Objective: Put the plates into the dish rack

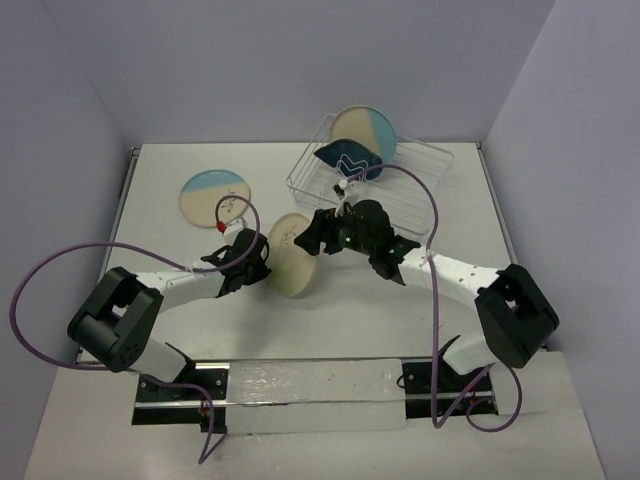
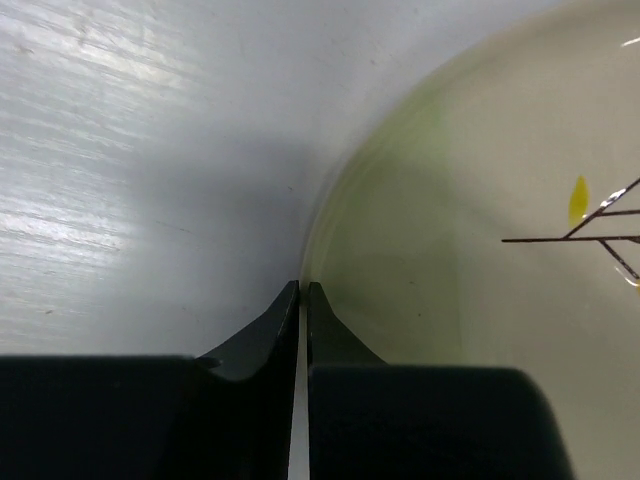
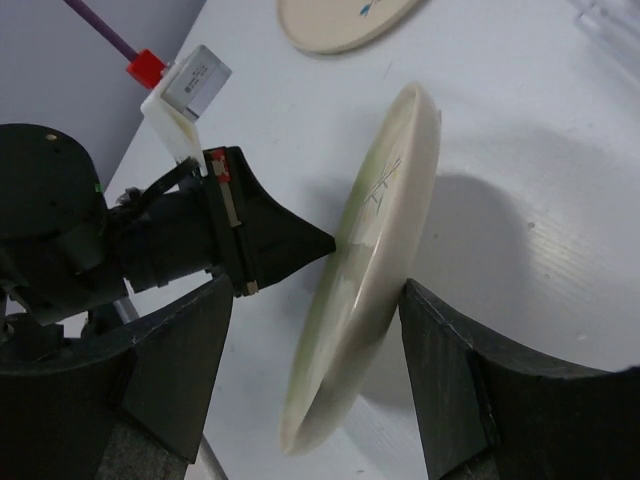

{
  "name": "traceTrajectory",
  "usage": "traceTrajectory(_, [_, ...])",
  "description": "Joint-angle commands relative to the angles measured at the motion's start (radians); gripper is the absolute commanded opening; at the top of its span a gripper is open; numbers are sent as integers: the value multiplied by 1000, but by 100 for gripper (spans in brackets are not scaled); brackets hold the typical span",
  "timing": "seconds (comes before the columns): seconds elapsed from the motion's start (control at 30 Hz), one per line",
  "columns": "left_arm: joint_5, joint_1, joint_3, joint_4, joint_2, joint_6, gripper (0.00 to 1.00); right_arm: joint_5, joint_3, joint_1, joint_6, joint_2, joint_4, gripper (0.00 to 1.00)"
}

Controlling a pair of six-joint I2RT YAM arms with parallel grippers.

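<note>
Near the middle of the table (image 1: 330, 320), my left gripper (image 2: 302, 286) is pinched tight on the rim of the cream plate (image 1: 292, 258), fingers almost meeting with only the thin edge between them. That plate is tilted up on edge, leaning away from my left wrist. Its face carries a fine dark sprig with one small yellow leaf (the only mark on it I can make out, and it is a drawing, not lettering).

My right gripper (image 3: 318, 288) stands wide open around the same plate, one finger on each side. The finger behind the plate is right at its back edge, though I cannot tell whether it touches. The other finger is well apart from the plate's face.

Clipped to my left wrist is a small grey box (image 3: 195, 82) on a white bracket, with a red plug and a purple cable (image 3: 100, 25).

Farther back on the left, the flat two-tone plate (image 1: 214, 195) lies on the table. At the far right, the dish rack (image 1: 425, 170) holds the standing two-tone plate (image 1: 362, 130) and, just in front of it, the dark blue plate (image 1: 345, 158), leaning.
</note>
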Motion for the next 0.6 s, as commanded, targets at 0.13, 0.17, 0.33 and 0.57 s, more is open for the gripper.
traceTrajectory(0.13, [123,-34,-36,-30,11,-23,0,55,80,60,18,133,-76,72])
traceTrajectory(0.17, [125,-35,-34,-28,14,-23,0,50,82,63,20,139,-73,70])
traceTrajectory(0.33, [128,-36,-34,-21,23,-26,0,138,91,85,7,129,-93,37])
traceTrajectory(0.57, [100,-36,-16,-46,-23,-25,0,242,92,90,-62,58,-111,0])
